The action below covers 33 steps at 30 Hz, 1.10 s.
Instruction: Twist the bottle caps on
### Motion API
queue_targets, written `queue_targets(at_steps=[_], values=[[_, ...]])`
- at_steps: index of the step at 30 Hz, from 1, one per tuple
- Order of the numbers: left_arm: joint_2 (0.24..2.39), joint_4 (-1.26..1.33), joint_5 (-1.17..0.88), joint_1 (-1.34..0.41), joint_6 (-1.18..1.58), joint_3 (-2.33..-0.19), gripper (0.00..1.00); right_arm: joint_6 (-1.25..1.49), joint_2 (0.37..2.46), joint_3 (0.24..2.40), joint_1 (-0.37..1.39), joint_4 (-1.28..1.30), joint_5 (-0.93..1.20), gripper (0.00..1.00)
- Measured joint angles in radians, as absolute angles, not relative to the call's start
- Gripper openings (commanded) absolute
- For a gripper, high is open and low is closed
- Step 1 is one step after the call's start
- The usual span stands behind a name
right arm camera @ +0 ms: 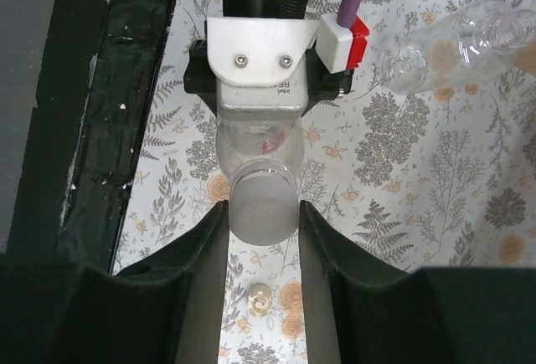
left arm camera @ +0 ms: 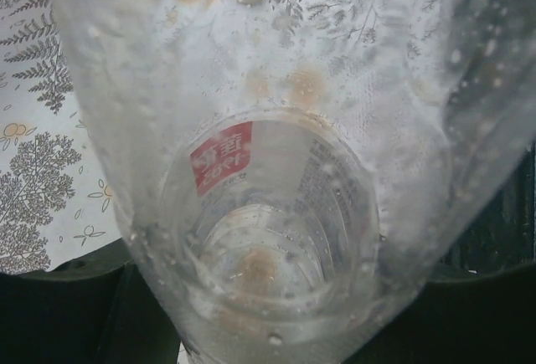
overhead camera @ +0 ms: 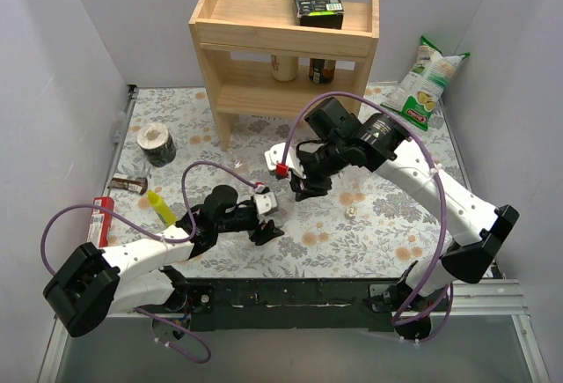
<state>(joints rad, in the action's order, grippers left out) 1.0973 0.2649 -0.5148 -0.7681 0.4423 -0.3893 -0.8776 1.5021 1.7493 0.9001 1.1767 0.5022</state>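
The left gripper (overhead camera: 264,223) is closed on a clear bottle (right arm camera: 255,142) and holds it above the table (overhead camera: 387,224), between the 2 arms. The bottle's long axis points from the left gripper straight toward the right gripper (right arm camera: 263,217), mouth first. A pale, frosted cap (right arm camera: 264,205) sits at this mouth. The right gripper's fingers (right arm camera: 201,247) press on the cap from both sides, and I see no gap. The right arm is therefore the one at the cap, and I judge that the next move is a turn around this axis. The bottle is see-through and wet inside, with a red label (left arm camera: 220,167). A 2nd bottle (right arm camera: 465,42) lies uncapped on the table, well apart.
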Motion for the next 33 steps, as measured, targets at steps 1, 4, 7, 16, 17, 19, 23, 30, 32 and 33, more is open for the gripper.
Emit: queue_targets(at_steps=[1, 4, 7, 16, 17, 19, 23, 30, 32, 33], values=[[1.097, 0.268, -0.508, -0.768, 0.444, -0.387, 0.00, -0.862, 1.508, 1.751, 0.897, 1.174, 0.502, 0.24], [1.098, 0.262, -0.477, -0.768, 0.444, -0.386, 0.00, -0.806, 1.533, 1.764, 0.886, 1.171, 0.499, 0.24], [1.098, 0.246, -0.424, -0.768, 0.432, -0.385, 0.00, -0.739, 1.579, 1.792, 0.877, 1.180, 0.497, 0.24], [1.110, 0.232, -0.291, -0.779, 0.400, -0.366, 0.00, -0.519, 1.658, 1.801, 0.844, 1.179, 0.476, 0.09], [1.112, 0.232, -0.281, -0.781, 0.401, -0.366, 0.00, -0.490, 1.661, 1.801, 0.842, 1.178, 0.467, 0.08], [1.119, 0.234, -0.263, -0.782, 0.412, -0.366, 0.00, -0.439, 1.666, 1.801, 0.842, 1.173, 0.449, 0.08], [1.129, 0.228, -0.243, -0.792, 0.421, -0.366, 0.00, -0.363, 1.682, 1.801, 0.841, 1.172, 0.430, 0.07], [1.135, 0.201, -0.223, -0.796, 0.414, -0.366, 0.00, -0.290, 1.710, 1.808, 0.839, 1.177, 0.398, 0.07], [1.135, 0.202, -0.230, -0.796, 0.416, -0.365, 0.00, -0.280, 1.718, 1.821, 0.840, 1.182, 0.391, 0.09], [1.135, 0.202, -0.234, -0.796, 0.421, -0.365, 0.00, -0.278, 1.722, 1.829, 0.840, 1.185, 0.389, 0.10]])
